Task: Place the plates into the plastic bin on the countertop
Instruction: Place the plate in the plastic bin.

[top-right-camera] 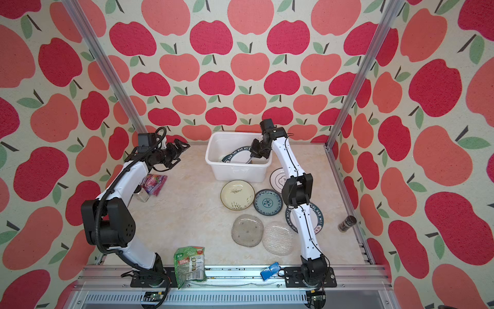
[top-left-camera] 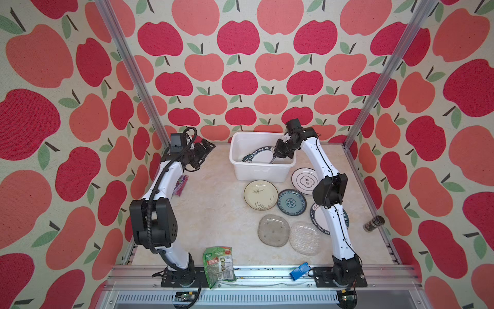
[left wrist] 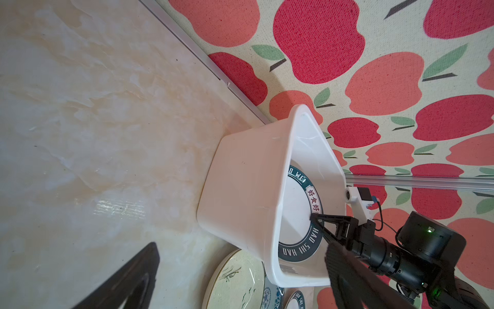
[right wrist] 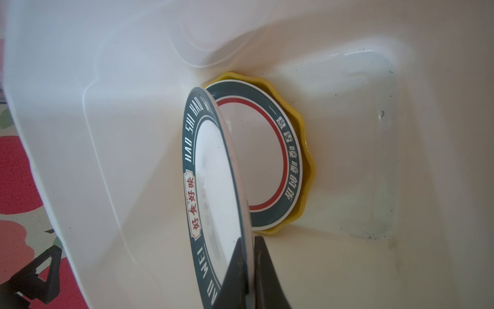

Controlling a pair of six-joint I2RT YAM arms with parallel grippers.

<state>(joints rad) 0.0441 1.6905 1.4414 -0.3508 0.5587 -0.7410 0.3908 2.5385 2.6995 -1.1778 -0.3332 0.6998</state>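
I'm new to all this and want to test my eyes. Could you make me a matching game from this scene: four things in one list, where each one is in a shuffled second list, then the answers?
Things
1. yellow scalloped plate
2. tilted lettered plate
3. cream plate
4. green snack packet

Places
A. flat on the countertop, in front of the plastic bin
B. at the bin's bottom, under a red-ringed plate
C. partly over the front rail
D. rim between the right claw's fingers

Pairs: 1-B, 2-D, 3-A, 4-C
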